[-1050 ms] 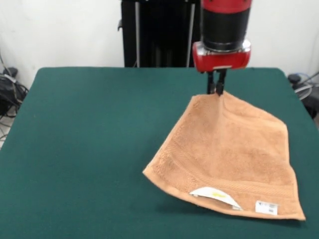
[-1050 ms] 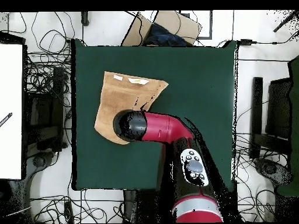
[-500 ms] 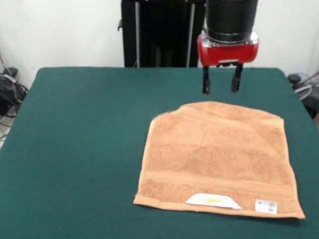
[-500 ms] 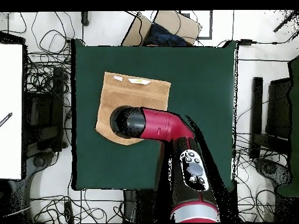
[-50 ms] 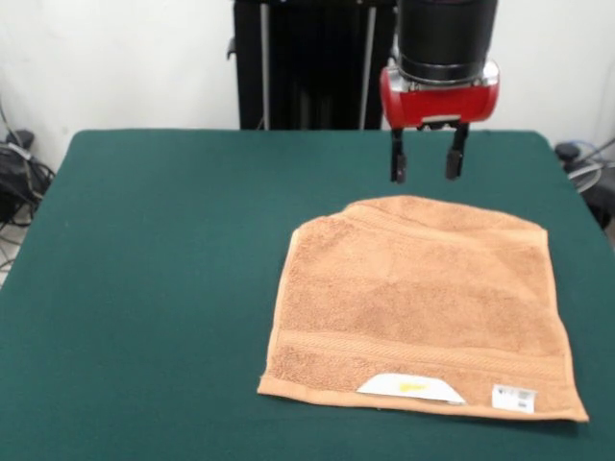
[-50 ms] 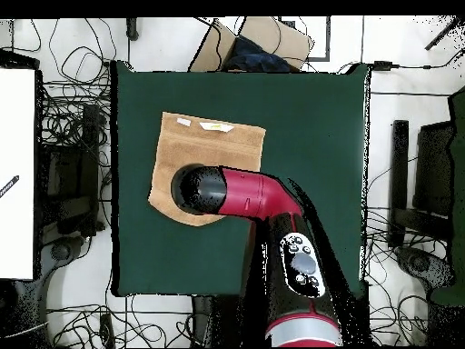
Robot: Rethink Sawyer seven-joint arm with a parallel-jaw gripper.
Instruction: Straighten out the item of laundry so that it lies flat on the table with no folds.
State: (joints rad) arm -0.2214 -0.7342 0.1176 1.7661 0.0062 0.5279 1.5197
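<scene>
The tan towel [image 5: 420, 309] lies spread on the green bench [image 5: 154, 288], tags [image 5: 411, 387] at its near edge, far corners slightly rounded. The gripper [image 5: 423, 163] hangs just above the far edge, fingers [image 5: 397, 165] apart and empty, likely having just let go. A second earlier, they pinched that edge aloft.

Front camera: sited across the desk [image 5: 173, 288], fairly close and angled downward; the desk's near corners fall outside the frame. Overhead camera: mounted high, looking straight down, taking in the whole desk [image 6: 309, 136] plus surrounding floor cables. Both views share the desk top, turned half round between them.
</scene>
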